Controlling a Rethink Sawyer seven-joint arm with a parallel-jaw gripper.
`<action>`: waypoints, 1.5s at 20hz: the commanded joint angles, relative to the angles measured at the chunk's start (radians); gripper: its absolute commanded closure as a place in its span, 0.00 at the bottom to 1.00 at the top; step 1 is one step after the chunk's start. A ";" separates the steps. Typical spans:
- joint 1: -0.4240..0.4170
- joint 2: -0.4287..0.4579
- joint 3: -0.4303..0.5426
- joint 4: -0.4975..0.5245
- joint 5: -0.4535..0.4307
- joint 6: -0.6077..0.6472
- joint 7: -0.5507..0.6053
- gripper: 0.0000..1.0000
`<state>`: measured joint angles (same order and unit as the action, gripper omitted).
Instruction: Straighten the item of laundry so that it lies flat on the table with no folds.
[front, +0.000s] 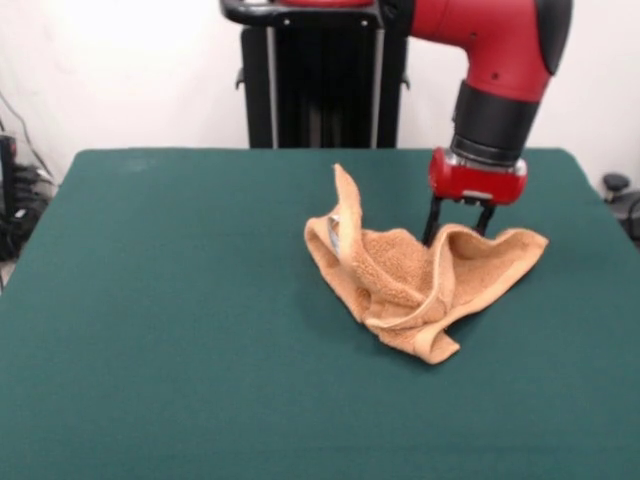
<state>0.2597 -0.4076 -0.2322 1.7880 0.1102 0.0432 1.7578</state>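
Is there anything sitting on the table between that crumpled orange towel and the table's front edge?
No. In the front view, only bare green table lies between the towel and the near edge.

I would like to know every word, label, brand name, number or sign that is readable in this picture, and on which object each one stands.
None: no readable text appears anywhere.
Towel: a small pale patch shows at its left fold, perhaps a tag; nothing on it is legible.
Arm and gripper: plain red and black, no marking visible.
Table: plain green top, no text.
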 joint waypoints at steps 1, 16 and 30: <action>-0.030 0.046 0.108 -0.162 0.043 0.135 0.116 0.00; 0.011 0.054 0.047 -0.214 0.029 0.125 0.161 1.00; 0.051 0.024 0.009 -0.193 0.057 0.200 0.201 1.00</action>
<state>0.2791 -0.3777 -0.2477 1.6484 0.1094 0.1641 1.7578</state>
